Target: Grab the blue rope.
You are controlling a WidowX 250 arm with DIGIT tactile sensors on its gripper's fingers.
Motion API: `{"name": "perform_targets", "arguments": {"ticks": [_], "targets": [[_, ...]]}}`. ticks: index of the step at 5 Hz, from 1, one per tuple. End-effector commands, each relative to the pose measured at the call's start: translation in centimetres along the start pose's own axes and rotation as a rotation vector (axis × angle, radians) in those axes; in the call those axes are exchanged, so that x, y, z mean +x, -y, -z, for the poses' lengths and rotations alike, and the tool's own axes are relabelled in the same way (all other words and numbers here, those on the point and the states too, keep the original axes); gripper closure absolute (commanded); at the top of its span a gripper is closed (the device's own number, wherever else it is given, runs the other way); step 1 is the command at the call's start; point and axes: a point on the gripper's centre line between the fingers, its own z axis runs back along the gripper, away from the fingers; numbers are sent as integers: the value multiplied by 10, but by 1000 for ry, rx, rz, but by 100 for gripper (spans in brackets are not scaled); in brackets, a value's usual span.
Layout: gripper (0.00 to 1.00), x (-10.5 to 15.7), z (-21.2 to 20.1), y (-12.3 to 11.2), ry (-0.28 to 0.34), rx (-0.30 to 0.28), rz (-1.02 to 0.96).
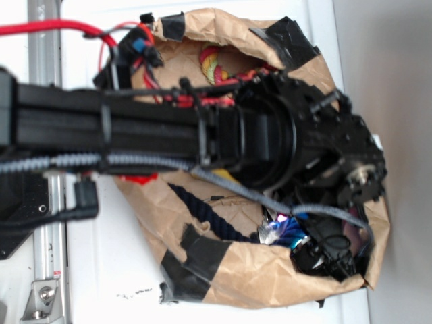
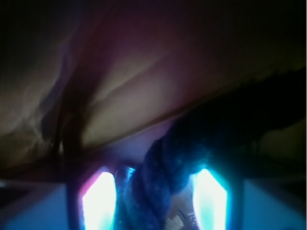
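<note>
Two fingers (image 2: 100,201) of mine glow pale blue and pink at the bottom of the wrist view, one on each side of the blue rope (image 2: 163,182). The rope's thick twisted strands fill the gap between them, and it runs up and to the right into shadow. My fingers stand close against the rope on both sides, though the glare and blur keep me from telling whether they truly press on it. Behind the rope I see dim, creased brown paper, out of focus.

From the outside view, my gripper (image 1: 322,248) is down inside a crumpled paper bag (image 1: 229,270) whose rolled rim is patched with black tape (image 1: 202,260). It sits at the lower right of the bag, where a spot of blue-violet light shows beside the black hardware. A stretch of the blue rope (image 1: 202,210) lies on the bag's floor to the left of my gripper, curving from under my arm (image 1: 135,128) toward it. My arm crosses the picture from the left and hides the middle of the bag. Above it, near the bag's upper rim, a striped rope (image 1: 214,67) in pink, yellow and green peeks out. Red cables (image 1: 54,28) loop at the upper left, and a grey braided cable (image 1: 155,162) trails along the arm.
</note>
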Motion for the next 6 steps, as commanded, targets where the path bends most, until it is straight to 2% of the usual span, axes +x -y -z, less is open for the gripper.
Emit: {"name": "perform_targets", "arguments": {"ticks": [1,2,3,5,6], "targets": [[100,-30,-77,0,113,226,362],[100,-41,-125,-26,281,309,415],[100,-46,-148,-43,402,287,452],[100,-69,-150,-35,350,362,453],[100,-77,-145,-38,279,385,458]]}}
